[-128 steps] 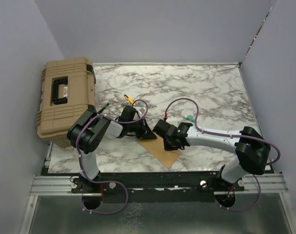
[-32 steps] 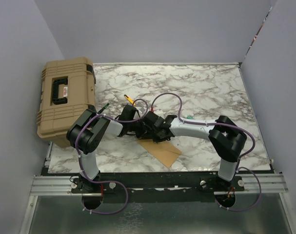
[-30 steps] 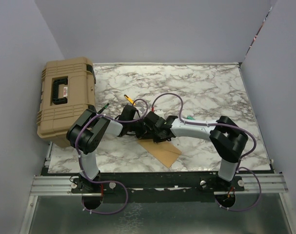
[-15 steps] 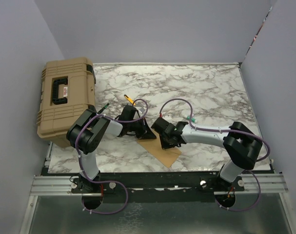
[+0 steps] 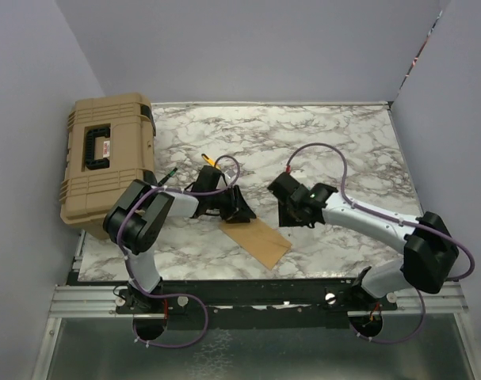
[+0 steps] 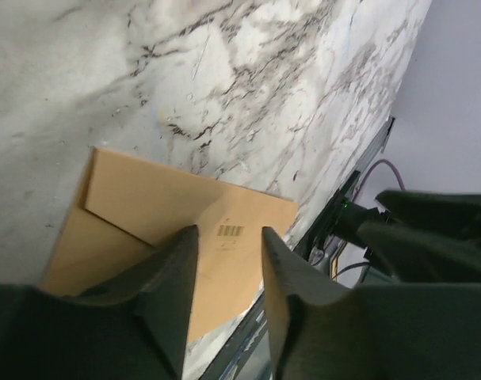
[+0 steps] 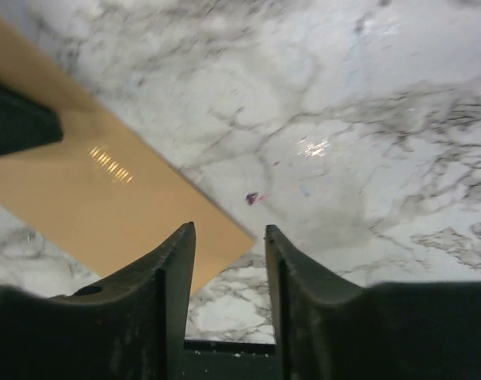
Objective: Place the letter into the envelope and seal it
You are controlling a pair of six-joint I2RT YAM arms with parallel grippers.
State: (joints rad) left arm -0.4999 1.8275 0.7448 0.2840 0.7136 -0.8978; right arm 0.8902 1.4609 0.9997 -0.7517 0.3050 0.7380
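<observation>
**Top view:** The envelope (image 5: pixel 260 241) lies flat and slanted on the marble table (image 5: pixel 343 150), close to the front edge. The left gripper (image 5: pixel 242 212) hangs over its far left corner. The right gripper (image 5: pixel 288 218) is just past its right end, not touching it. Wide bare marble stretches behind and to the right of both arms. A tan toolbox (image 5: pixel 109 158) stands along the left side, close behind the left arm's elbow.

**Left wrist:** The left gripper (image 6: pixel 227 237) has its jaws parted, with nothing pinched between them. The envelope (image 6: pixel 169 198) shows below the gap. Here you can see a slanted fold line and a small printed barcode (image 6: pixel 230 231). Past the envelope the table (image 6: pixel 185 71) ends at a rail with a purple cable (image 6: pixel 380 170).

**Right wrist:** The right gripper (image 7: pixel 228 233) is also released, its gap over bare table (image 7: pixel 343 119). The envelope (image 7: pixel 89 190) ends in a corner just by the right finger. The dark left gripper (image 7: pixel 18 119) sits over its far end.
</observation>
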